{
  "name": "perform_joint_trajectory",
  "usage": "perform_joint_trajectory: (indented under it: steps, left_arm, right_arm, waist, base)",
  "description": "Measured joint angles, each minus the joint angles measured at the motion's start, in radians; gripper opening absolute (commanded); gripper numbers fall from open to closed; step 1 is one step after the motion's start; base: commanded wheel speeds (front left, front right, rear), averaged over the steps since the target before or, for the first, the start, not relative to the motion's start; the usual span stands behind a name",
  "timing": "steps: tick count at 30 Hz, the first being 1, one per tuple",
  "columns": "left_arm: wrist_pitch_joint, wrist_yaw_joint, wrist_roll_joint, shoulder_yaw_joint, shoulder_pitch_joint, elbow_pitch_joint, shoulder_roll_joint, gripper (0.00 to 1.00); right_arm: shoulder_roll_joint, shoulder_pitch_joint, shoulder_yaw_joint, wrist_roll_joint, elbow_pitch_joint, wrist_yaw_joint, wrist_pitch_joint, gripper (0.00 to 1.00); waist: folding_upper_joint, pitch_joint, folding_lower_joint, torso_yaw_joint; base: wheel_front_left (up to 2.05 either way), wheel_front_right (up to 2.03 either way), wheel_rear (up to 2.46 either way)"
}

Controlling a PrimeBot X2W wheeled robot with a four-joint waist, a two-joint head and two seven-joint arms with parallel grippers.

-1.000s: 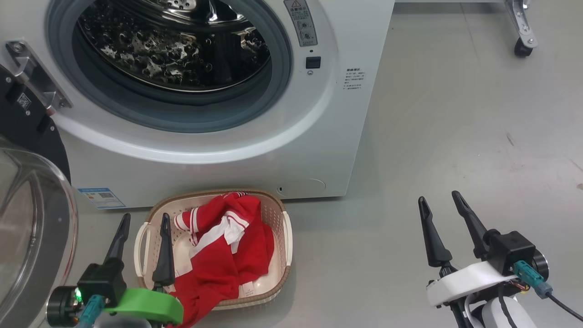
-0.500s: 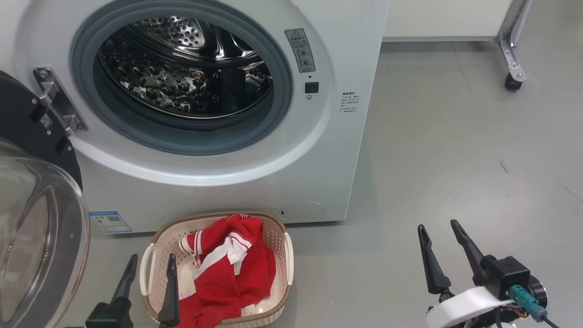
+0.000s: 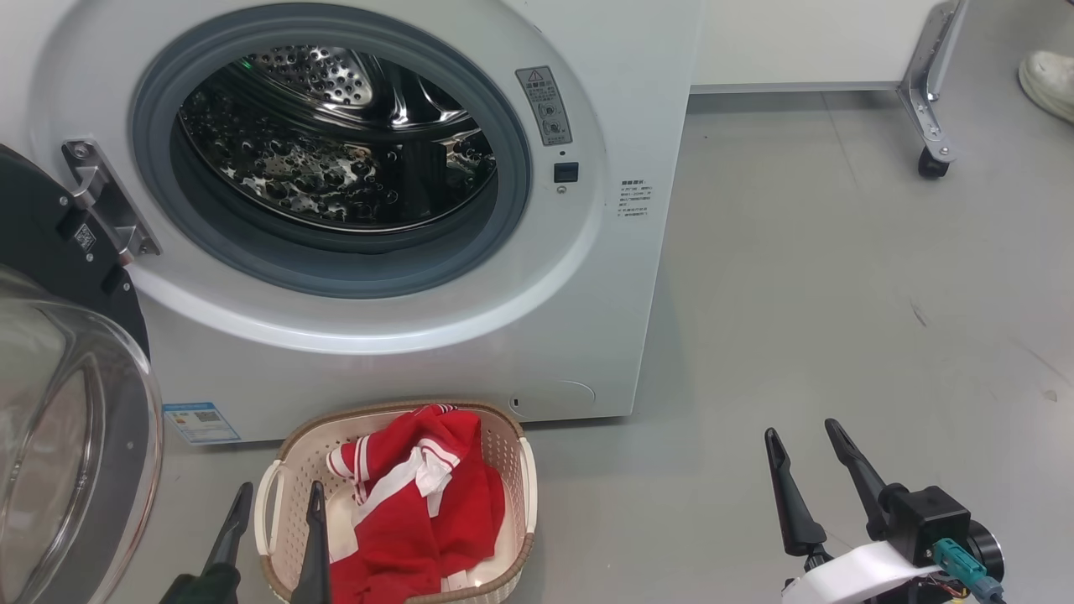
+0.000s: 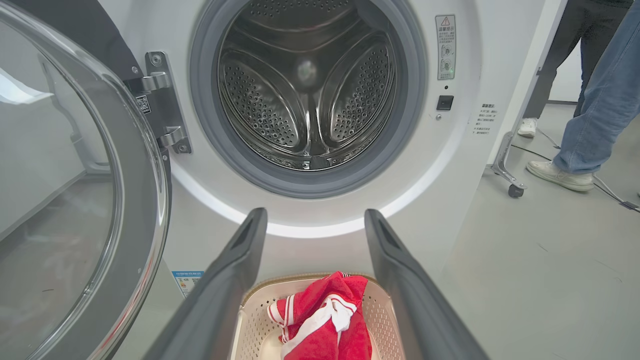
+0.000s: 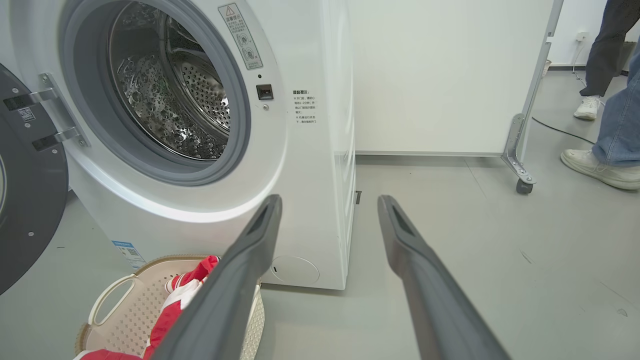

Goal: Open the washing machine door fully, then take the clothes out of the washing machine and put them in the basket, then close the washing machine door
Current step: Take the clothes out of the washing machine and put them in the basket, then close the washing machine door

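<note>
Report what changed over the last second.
The head camera has moved and looks higher, so the washing machine, basket, left gripper and right gripper sit lower in its view, and a shoe shows at top right. Nothing was grasped or released. Both grippers stay open and empty, the red garment stays in the basket, and the door stays open.

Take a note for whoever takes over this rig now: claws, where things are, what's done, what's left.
Left claw: open, empty, at the left side of the basket.
Right claw: open, empty, over the floor right of the washing machine.
Washing machine door: swung open on the left; drum looks empty.
Red striped garment: in the basket, before the machine.
Done: door opened, garment unloaded. Left: close the door.
</note>
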Motion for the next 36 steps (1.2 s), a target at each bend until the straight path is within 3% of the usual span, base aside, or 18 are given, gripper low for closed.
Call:
perform_joint_trajectory:
  steps: [36]
  left_arm:
    - [0.051, 0.016, 0.027, -0.007, 0.036, -0.088, 0.002, 1.00]
  right_arm:
    - [0.001, 0.005, 0.011, 0.003, -0.008, -0.017, 0.000, 1.00]
  waist:
    - [0.0000, -0.012, 0.0000, -0.005]
  base:
    - [-0.10, 0.10, 0.00]
